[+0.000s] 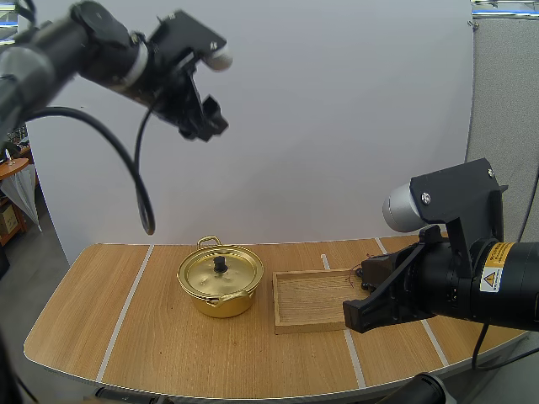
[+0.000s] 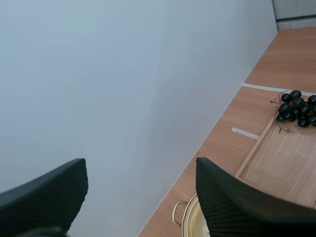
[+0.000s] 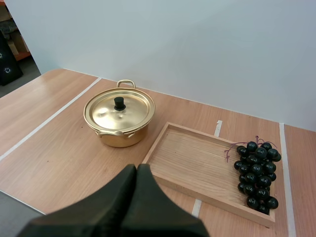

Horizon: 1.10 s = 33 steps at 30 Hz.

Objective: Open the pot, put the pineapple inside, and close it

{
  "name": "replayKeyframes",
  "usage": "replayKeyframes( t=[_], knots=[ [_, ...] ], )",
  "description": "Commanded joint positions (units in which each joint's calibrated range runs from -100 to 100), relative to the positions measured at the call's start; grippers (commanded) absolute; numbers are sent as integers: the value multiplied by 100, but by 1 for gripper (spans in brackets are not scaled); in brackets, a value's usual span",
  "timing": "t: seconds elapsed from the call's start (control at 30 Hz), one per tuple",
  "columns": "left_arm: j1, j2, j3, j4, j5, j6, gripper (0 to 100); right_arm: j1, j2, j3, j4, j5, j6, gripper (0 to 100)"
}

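Lid (image 1: 205,274) sits on the pot (image 1: 221,296), well below the left gripper (image 1: 205,119), whose fingers stand apart. The right gripper (image 3: 137,171), closed on nothing, hangs just before the tray (image 3: 195,157). No pineapple here, only grapes (image 3: 256,173) beyond it. Suggest lowering the left gripper straight over the knob (image 1: 221,264), pinching it squarely and lifting vertically.

A light wooden desk (image 1: 168,353) with a rounded front edge carries a golden pot (image 1: 221,290), its lid (image 1: 232,271) seated and topped by a black knob. Just to the pot's right, across a narrow gap, a shallow wooden tray (image 1: 296,324) lies flat on the desktop. White tape lines (image 1: 126,307) run front to back across the desk, one well to the pot's left and the others on the tray's side of the pot.
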Motion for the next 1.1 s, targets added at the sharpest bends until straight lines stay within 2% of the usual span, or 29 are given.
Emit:
replayKeyframes(
  t=[0.0, 0.1, 0.27, 0.3, 0.5, 0.53, 0.67, 0.83, 0.93, 1.07],
  knots=[
    [-7, -423, -42, -50, 324, -232, 100, -23, -38, 5, 0, 0, 0, 0],
    [-7, -801, -42, -50, 837, -406, 100, -23, -38, 5, 0, 0, 0, 0],
    [-7, -1368, -27, 46, 895, -674, 100, -23, -38, 5, 0, 0, 0, 0],
    [-7, -1465, -27, 78, 895, -729, 93, -22, -38, 5, 39, 0, 0, 0],
    [-7, -2003, 59, 143, 895, -861, 6, -22, -38, 5, 313, 0, 0, 0],
    [-7, -2121, 185, 129, 895, -861, 0, -22, -38, 5, 408, 0, 0, 0],
    [-7, -2645, 798, 26, 895, -871, 0, -22, -38, 5, 527, 0, 0, 0],
    [-7, -3458, 2038, 51, 895, -954, 0, -86, -38, 5, 302, 0, 0, 0],
    [-7, -3947, 2746, 51, -164, -1176, 0, -203, -38, -8, 88, -37, 0, 0],
    [-7, -4346, 3362, 51, -1161, -1485, 0, -315, -38, -25, -192, -833, 240, 0]
  ],
)
